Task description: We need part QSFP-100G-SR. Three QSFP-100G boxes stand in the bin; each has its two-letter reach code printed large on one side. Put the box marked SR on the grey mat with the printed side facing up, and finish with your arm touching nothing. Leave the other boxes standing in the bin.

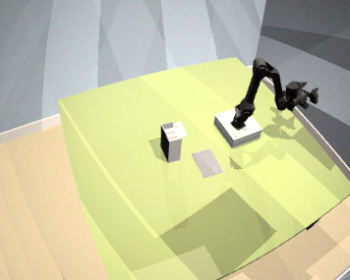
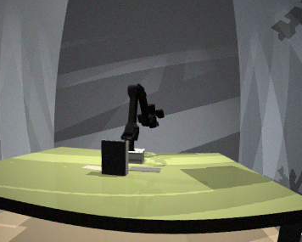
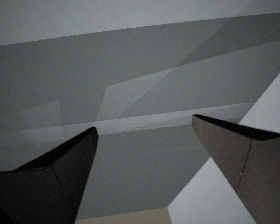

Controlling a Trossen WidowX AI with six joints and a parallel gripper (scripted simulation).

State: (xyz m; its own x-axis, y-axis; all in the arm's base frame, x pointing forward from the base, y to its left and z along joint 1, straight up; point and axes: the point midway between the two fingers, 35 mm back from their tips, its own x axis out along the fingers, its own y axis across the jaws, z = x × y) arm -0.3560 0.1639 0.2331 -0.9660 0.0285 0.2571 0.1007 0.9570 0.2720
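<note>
Boxes point(image 1: 177, 131) stand in the bin point(image 1: 174, 151) point(image 2: 114, 158), too small to read. The grey mat point(image 1: 207, 163) point(image 2: 145, 170) lies near it on the green table point(image 1: 121, 178) point(image 2: 168, 200). The gripper point(image 1: 315, 96) point(image 2: 159, 121) point(image 3: 144, 125) is spread wide, past the white base point(image 1: 257, 129) point(image 2: 137, 157), pinching nothing.

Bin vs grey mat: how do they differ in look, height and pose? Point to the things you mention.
The bin point(image 1: 164, 143) point(image 2: 114, 158) stands tall on the table; the grey mat point(image 1: 207, 163) point(image 2: 146, 169) lies flat, with hardly any thickness. The bin shows a black side and paler parts; the mat is one plain grey. The bin has the boxes' tops showing at its upper end; no box lies on the mat. Shared: both sit on the green table point(image 1: 126, 188) point(image 2: 159, 205), clear of the gripper point(image 1: 310, 96) point(image 2: 157, 119) point(image 3: 145, 125).
</note>
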